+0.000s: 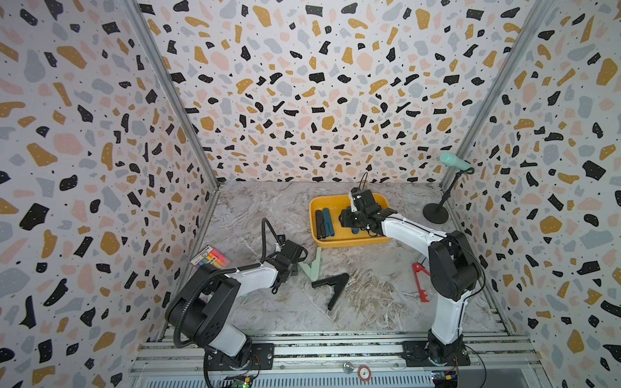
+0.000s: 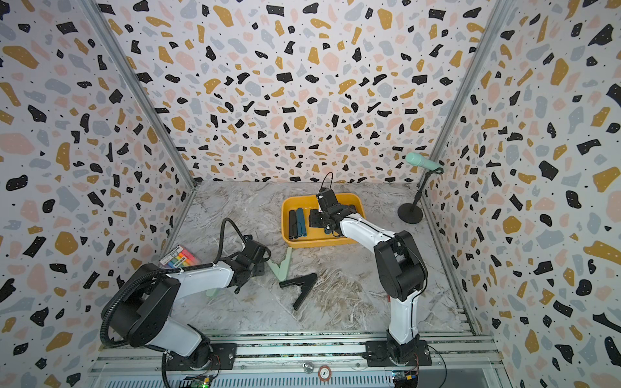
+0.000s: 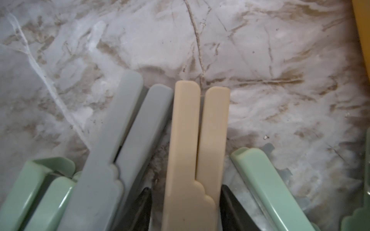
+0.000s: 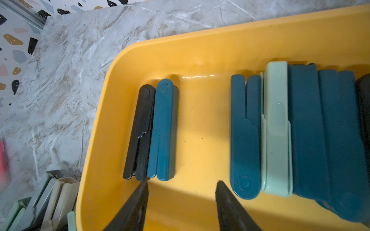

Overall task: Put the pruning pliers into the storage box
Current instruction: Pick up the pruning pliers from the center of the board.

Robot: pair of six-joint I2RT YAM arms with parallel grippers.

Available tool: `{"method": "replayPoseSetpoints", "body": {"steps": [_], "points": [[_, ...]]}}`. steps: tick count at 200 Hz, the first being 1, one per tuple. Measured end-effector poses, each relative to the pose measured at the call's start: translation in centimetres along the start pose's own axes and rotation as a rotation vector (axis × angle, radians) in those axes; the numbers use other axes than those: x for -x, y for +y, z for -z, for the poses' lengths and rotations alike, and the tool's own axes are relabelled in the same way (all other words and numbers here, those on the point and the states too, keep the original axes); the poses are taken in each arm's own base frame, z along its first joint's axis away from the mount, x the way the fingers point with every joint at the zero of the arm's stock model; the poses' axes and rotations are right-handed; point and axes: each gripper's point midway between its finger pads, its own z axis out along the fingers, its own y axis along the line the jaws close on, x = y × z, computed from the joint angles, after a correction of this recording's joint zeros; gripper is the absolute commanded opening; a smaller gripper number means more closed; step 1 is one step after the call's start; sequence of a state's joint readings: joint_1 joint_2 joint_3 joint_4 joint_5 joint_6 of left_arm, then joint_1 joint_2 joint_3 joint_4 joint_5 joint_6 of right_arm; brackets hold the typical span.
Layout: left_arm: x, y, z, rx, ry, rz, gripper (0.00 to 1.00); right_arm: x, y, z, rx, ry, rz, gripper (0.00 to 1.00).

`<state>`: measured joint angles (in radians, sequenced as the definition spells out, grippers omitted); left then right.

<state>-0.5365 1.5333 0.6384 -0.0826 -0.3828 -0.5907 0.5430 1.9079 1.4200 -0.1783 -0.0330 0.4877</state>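
Observation:
The yellow storage box [image 1: 314, 208] [image 4: 140, 46] stands at the table's back middle. Inside lie a black [image 4: 140, 132] and a teal [image 4: 163, 130] pruning pliers, plus a row of teal [image 4: 244, 136] and mint [image 4: 276, 130] ones. My right gripper [image 4: 182, 183] hovers open over the box floor, holding nothing. My left gripper [image 3: 185, 192] straddles beige pliers [image 3: 194, 140] on the table. One finger [image 3: 227, 202] is against them, and a narrow gap shows at the other side. Grey pliers [image 3: 124, 130] lie beside them. Mint [image 1: 312, 267], black [image 1: 331, 285] and red [image 1: 420, 282] pliers lie spread on the table.
A rainbow-striped packet [image 1: 210, 257] lies by the left wall. A mint microphone [image 1: 455, 163] stands on a black stand [image 1: 436, 213] at the back right. More mint pliers [image 3: 270, 180] flank the left gripper. Patterned walls enclose three sides.

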Motion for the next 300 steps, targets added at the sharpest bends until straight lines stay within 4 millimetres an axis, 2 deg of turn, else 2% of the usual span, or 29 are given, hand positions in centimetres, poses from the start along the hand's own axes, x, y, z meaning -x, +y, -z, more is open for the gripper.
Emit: {"method": "replayPoseSetpoints", "body": {"steps": [81, 105, 162, 184, 198, 220, 252, 272, 300], "points": [[0.0, -0.4, 0.0, -0.023, 0.003, -0.011, 0.29, 0.3, -0.3, 0.4, -0.004, -0.009, -0.004, 0.56], [0.2, -0.5, 0.4, -0.035, 0.001, -0.009, 0.27, 0.7, -0.3, 1.0, -0.004, -0.022, -0.001, 0.56], [2.5, -0.6, 3.2, -0.085, -0.075, 0.034, 0.23, 2.1, -0.9, 3.4, -0.016, -0.079, 0.005, 0.56], [3.5, -0.6, 4.6, -0.106, -0.107, 0.054, 0.21, 2.2, -1.7, 4.3, -0.037, -0.095, 0.002, 0.56], [4.9, -1.0, 5.8, -0.128, -0.141, 0.069, 0.2, 2.2, -2.7, 5.0, -0.053, -0.105, -0.004, 0.56], [8.6, -3.3, 8.2, -0.193, -0.22, 0.083, 0.19, 2.3, -4.9, 6.2, -0.088, -0.122, -0.023, 0.56], [14.1, -9.2, 11.2, -0.302, -0.315, 0.053, 0.18, 2.3, -9.5, 8.3, -0.166, -0.155, -0.071, 0.56], [16.0, -12.6, 11.1, -0.336, -0.327, 0.026, 0.18, 1.9, -12.1, 9.6, -0.213, -0.169, -0.093, 0.57], [16.8, -17.1, 8.8, -0.369, -0.299, -0.009, 0.17, 1.0, -15.4, 11.3, -0.269, -0.185, -0.127, 0.58]]}}
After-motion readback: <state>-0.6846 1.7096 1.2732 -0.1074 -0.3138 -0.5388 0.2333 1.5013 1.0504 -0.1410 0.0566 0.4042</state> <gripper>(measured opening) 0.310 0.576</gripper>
